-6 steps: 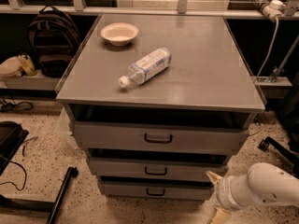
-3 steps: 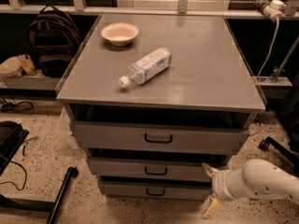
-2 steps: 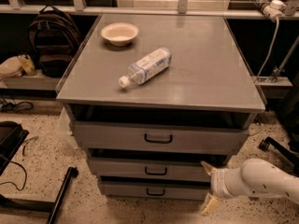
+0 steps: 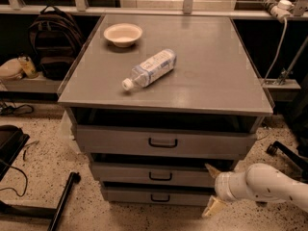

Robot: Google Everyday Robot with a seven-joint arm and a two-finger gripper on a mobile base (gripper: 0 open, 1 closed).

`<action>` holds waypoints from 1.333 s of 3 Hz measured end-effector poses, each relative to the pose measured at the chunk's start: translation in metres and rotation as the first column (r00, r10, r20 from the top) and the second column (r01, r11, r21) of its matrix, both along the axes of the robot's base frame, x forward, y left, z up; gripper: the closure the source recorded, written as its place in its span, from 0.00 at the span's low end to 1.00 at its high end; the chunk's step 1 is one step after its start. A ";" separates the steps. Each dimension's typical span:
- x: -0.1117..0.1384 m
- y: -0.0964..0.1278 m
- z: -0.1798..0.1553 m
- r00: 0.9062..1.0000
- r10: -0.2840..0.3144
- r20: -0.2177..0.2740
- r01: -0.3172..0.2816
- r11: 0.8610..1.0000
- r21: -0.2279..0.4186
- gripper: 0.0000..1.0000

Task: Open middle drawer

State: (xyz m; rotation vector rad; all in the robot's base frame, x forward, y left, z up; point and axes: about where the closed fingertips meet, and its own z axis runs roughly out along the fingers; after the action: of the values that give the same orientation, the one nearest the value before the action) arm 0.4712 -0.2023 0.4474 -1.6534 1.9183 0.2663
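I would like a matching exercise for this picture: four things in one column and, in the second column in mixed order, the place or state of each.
Things:
1. bowl
2. bottle
3. middle drawer
4. gripper

Places or states:
A. lying on its side on the cabinet top
B. open, low down at the right side of the cabinet
C. upright, near the back left corner of the cabinet top
D. grey front, second of three from the top

Pairs: 1-C; 2-A; 3-D; 4-B
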 end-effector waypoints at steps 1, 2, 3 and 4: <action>0.011 0.005 -0.009 1.000 0.012 0.011 -0.012 1.000 0.017 0.00; 0.032 0.015 -0.025 0.999 0.040 0.027 -0.041 0.998 0.038 0.00; 0.032 0.015 -0.025 0.999 0.040 0.026 -0.041 0.998 0.038 0.00; 0.029 0.016 -0.028 0.999 0.046 0.002 -0.046 0.998 0.030 0.00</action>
State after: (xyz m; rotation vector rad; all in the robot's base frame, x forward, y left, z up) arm 0.4997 -0.1859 0.4196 -1.6796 1.8678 0.3101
